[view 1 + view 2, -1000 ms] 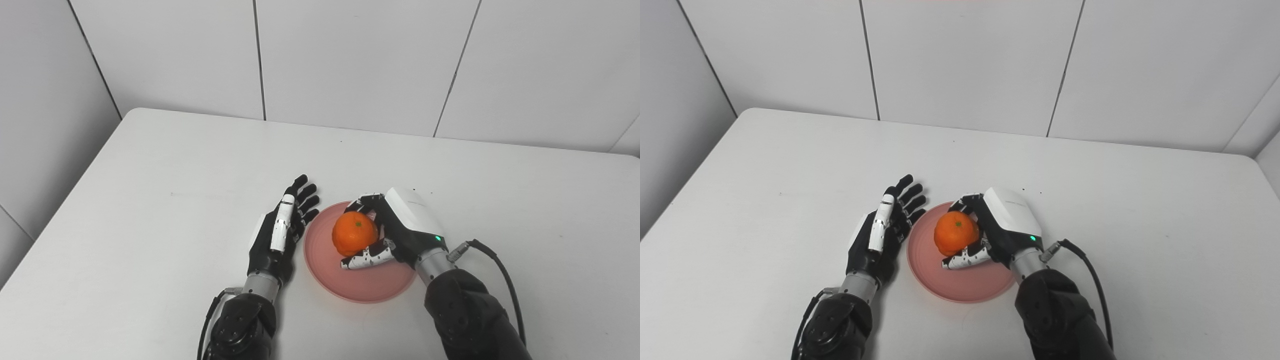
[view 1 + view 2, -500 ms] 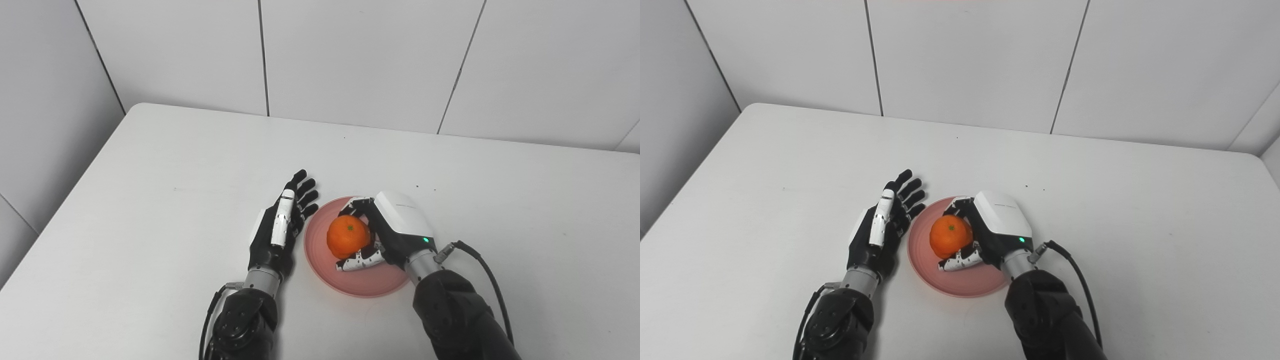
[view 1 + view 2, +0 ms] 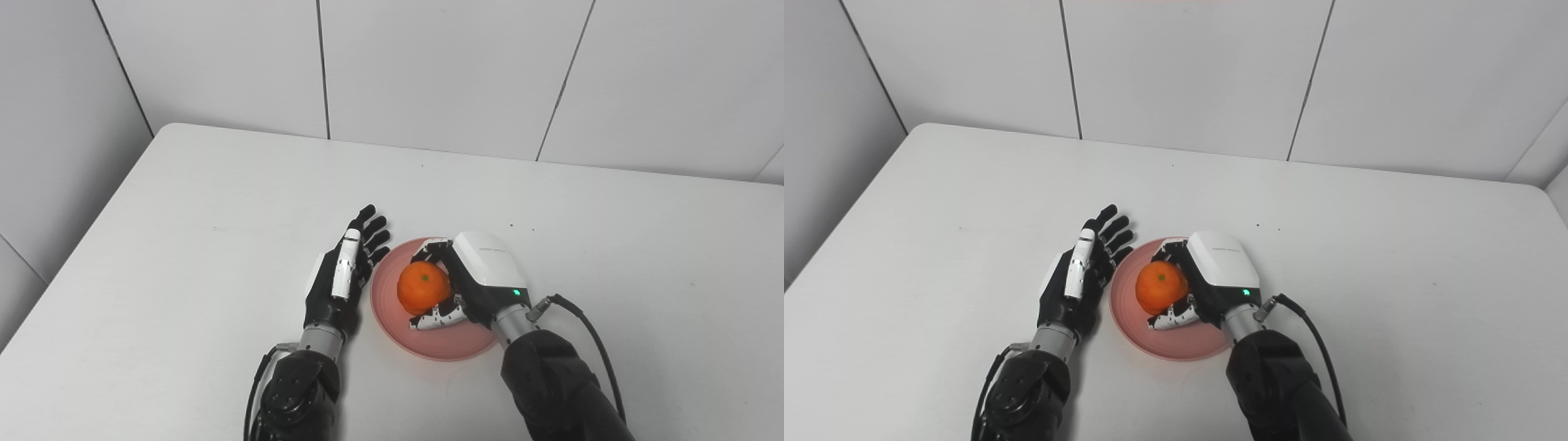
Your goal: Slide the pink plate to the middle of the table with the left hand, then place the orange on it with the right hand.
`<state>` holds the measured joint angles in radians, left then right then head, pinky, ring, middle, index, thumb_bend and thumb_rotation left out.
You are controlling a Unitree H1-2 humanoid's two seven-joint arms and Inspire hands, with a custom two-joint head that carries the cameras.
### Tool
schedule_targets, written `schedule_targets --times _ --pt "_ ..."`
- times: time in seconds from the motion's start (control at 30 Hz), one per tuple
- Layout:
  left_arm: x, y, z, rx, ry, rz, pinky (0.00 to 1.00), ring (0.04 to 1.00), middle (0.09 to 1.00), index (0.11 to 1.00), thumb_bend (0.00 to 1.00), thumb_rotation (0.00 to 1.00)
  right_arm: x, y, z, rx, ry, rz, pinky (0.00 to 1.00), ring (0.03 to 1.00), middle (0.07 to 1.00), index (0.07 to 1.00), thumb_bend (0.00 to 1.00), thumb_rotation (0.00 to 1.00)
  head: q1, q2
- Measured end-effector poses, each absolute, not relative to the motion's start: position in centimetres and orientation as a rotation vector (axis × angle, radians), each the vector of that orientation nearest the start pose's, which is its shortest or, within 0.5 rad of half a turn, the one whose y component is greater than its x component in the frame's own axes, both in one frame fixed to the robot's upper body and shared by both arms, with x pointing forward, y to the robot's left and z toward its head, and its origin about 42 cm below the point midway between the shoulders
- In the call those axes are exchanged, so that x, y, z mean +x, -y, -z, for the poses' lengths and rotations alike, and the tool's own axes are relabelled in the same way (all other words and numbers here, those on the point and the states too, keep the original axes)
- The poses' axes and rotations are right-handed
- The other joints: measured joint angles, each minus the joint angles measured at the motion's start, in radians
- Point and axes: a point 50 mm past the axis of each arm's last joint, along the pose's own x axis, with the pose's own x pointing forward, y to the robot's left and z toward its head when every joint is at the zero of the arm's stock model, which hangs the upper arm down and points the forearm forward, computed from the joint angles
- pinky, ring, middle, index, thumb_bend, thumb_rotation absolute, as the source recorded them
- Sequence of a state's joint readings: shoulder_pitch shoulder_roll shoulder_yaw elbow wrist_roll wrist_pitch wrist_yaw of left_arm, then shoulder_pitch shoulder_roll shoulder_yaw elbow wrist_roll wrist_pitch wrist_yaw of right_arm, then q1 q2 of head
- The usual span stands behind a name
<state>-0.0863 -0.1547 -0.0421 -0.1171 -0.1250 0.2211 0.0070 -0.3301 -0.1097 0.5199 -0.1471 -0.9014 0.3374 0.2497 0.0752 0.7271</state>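
Observation:
The pink plate (image 3: 441, 337) lies near the middle of the white table (image 3: 184, 202), toward its front. Over the plate my right hand (image 3: 474, 282) is shut on the orange (image 3: 422, 288), fingers curled around its far side and thumb under its near side. I cannot tell whether the orange touches the plate. My left hand (image 3: 343, 275) rests open on its edge just left of the plate, fingers stretched forward, palm toward the plate's rim (image 3: 1115, 312).
A black cable (image 3: 588, 324) loops out from the right wrist over the table. White tiled walls (image 3: 429, 73) stand behind the table and on its left. The left table edge (image 3: 73, 245) runs diagonally.
The camera has shifted slightly, moving the whole scene up. The right hand with the orange sits a little lower over the plate. The left hand has stayed beside the plate.

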Motion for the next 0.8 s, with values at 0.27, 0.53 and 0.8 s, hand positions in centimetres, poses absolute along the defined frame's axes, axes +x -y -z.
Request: schedule_targets --times 0.27,0.53,0.8 --pt "30.7 -14.0 -14.3 -0.271 -0.022 0.098 0.89 0.898 0.909 0.893 0.42 1.00 32.5 9.4 -19.0 -1.067 0.222 -0.418 0.54 0.669 0.748 0.739 0.92 0.29 -0.009 -0.002" --pt "30.7 -14.1 -14.3 -0.273 -0.021 0.095 0.89 0.898 0.906 0.893 0.41 1.00 32.3 9.9 -19.9 -1.055 0.231 -0.412 0.64 0.743 0.796 0.798 0.97 0.33 -0.020 -0.002" --pt "30.8 -14.2 -14.3 -0.272 -0.021 0.094 0.89 0.897 0.906 0.893 0.42 1.00 32.3 10.3 -20.2 -1.047 0.231 -0.395 0.72 0.808 0.841 0.856 1.00 0.39 -0.035 -0.009"
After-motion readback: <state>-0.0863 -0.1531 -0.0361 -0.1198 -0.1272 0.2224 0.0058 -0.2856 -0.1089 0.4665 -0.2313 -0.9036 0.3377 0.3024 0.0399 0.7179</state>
